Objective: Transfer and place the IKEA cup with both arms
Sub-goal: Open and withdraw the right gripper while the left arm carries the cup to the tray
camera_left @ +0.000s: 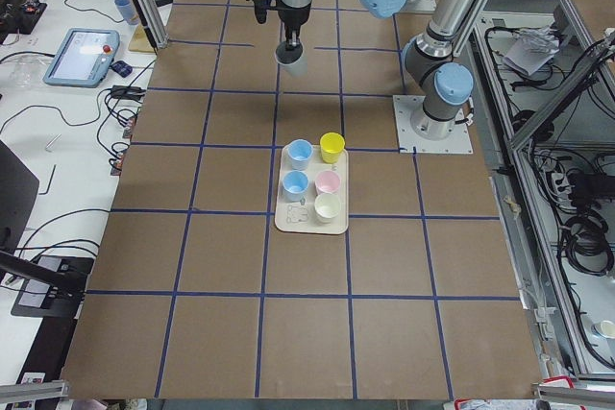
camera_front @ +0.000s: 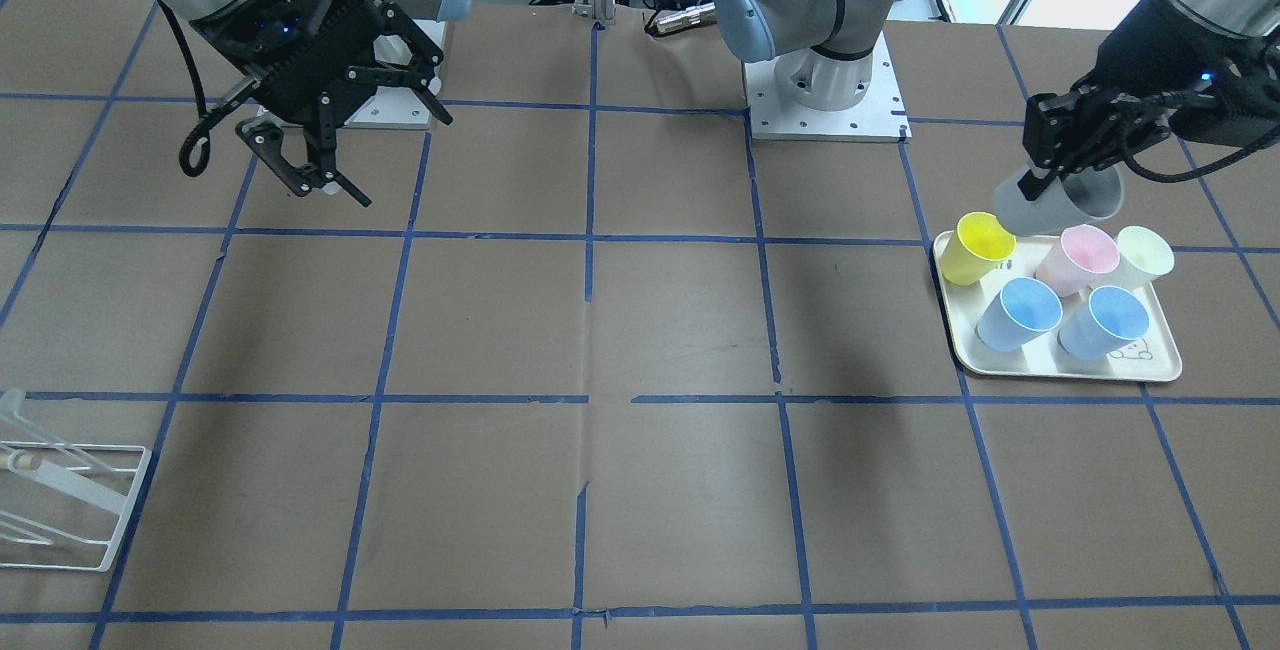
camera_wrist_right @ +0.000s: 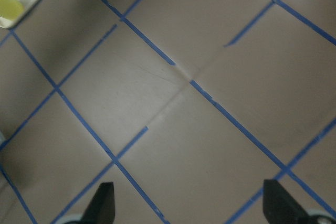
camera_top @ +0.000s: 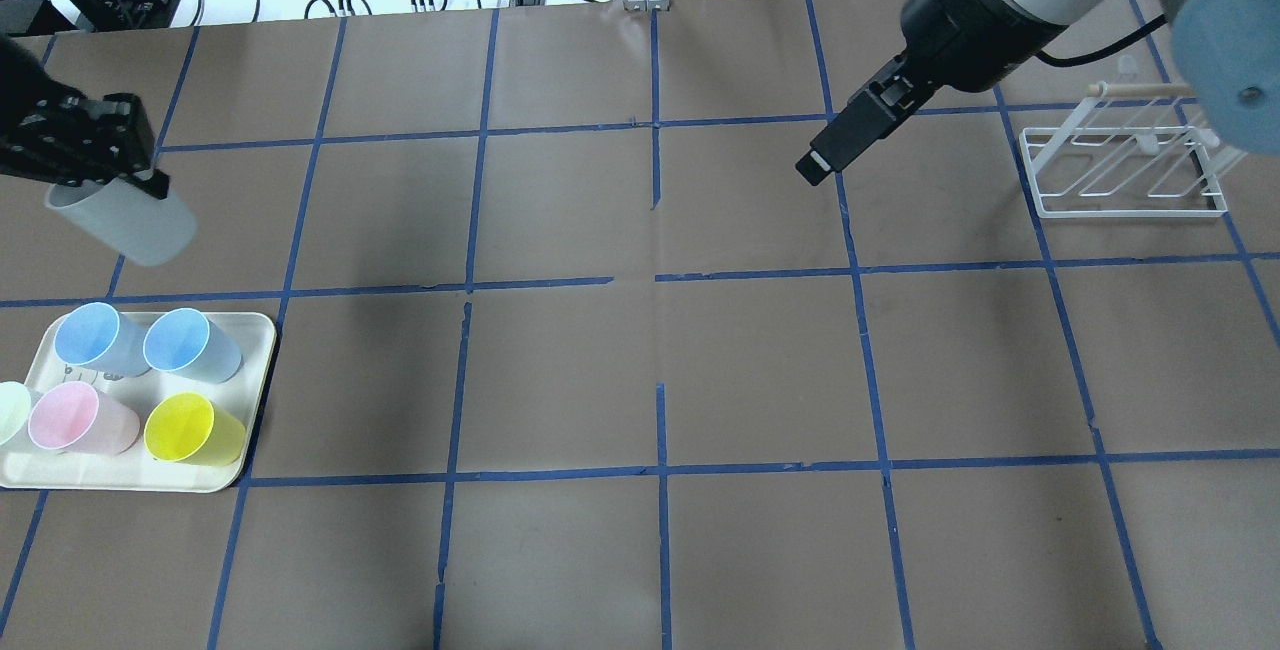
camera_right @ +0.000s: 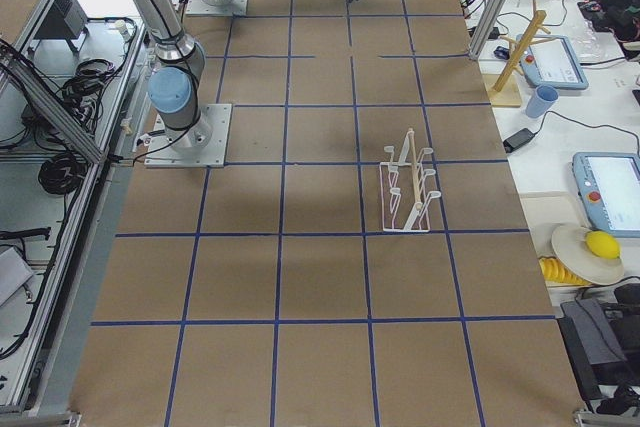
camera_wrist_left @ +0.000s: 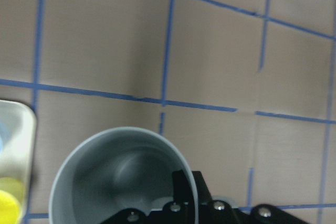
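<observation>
1. Front-facing view: the left gripper [camera_front: 1038, 180] has its jaws pinched on the rim of the IKEA cup [camera_front: 1080, 208]. The cup hangs tilted in the air at 12 o'clock of the tray [camera_front: 1150, 366]. The right gripper [camera_front: 405, 160] is way over at 9 o'clock, jaws spread wide.
2. Overhead: the grey cup again hangs at 12 o'clock of the tray and apart from it. The yellow cup [camera_top: 190, 430] sits at the tray's 5 o'clock corner. A white wire rack [camera_top: 1125, 170] is at 3 o'clock of the right gripper.
3. Left side view: the cup is a small grey blob under the gripper, at 12 o'clock of the tray.
4. Right side view: only the right gripper shows, tiny up at 12 o'clock, so can't tell the jaws here.
5. Left wrist: one finger [camera_wrist_left: 181, 182] is inside the cup's mouth, clamping the rim.
6. Right wrist: the fingertips [camera_wrist_right: 102, 203] sit at 7 and 5 o'clock, far apart, with the table [camera_wrist_right: 184, 129] showing between them.
</observation>
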Controlling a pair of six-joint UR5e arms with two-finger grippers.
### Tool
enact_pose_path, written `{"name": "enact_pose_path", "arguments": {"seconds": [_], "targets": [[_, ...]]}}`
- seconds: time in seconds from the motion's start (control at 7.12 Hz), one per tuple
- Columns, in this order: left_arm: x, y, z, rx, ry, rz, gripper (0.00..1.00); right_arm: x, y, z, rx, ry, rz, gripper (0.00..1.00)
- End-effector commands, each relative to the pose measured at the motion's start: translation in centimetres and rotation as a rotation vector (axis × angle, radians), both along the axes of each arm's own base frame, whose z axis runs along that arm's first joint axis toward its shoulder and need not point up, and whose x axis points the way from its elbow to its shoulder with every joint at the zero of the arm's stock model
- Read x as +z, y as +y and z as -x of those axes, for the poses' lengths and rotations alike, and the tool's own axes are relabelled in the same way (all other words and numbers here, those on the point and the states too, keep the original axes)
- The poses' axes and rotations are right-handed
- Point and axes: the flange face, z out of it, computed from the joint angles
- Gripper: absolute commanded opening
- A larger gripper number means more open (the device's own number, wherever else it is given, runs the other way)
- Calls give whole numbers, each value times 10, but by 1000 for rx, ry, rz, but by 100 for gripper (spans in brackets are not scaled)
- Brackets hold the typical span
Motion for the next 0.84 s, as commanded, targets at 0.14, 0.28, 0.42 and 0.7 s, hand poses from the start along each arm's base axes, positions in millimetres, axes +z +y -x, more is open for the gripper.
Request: {"name": "enact_pose_path", "arguments": {"seconds": [0.14, 0.28, 0.42, 0.7], "targets": [[-33, 45, -167, -93, -64, -18, 0, 21, 19, 26, -248, 249, -8, 100], [-51, 41, -210, -206, -122, 37, 0, 20, 19, 26, -362, 245, -36, 100], [-76, 37, -250, -262, -160, 71, 0, 21, 18, 26, -486, 235, -55, 100], [-125, 39, -308, -312, -102, 175, 0, 31, -1, 26, -744, 200, -96, 100]]}}
